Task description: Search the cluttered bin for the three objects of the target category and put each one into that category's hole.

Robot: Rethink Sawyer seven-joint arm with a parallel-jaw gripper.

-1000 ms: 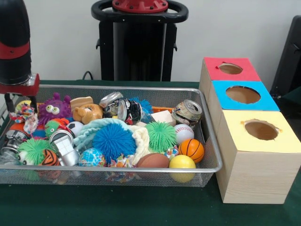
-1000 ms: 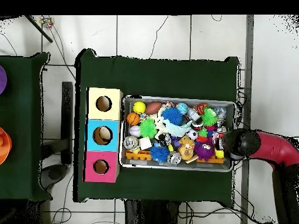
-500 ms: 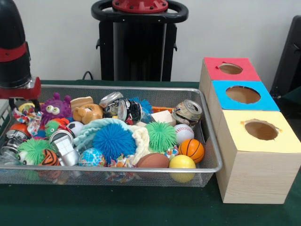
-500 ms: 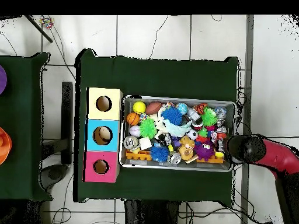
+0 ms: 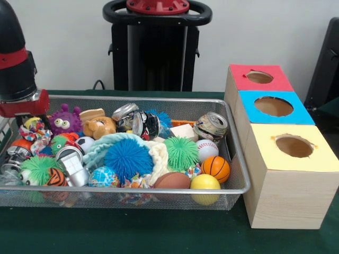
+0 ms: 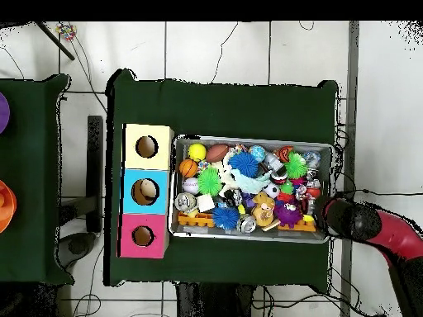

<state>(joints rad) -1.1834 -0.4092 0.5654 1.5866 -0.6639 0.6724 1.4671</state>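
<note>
No legible text — cans' labels too blurred.

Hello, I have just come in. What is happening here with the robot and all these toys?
A red and black robot arm hangs over one end of a wire mesh bin that is crowded with toys: spiky balls, small sports balls, crushed cans. Its gripper is at a speckled rope bundle at that end; it is open, not gripping the bundle. Beside the bin's other end stand three wooden boxes. The yellow-topped box's hole shows nothing inside from here.
</note>
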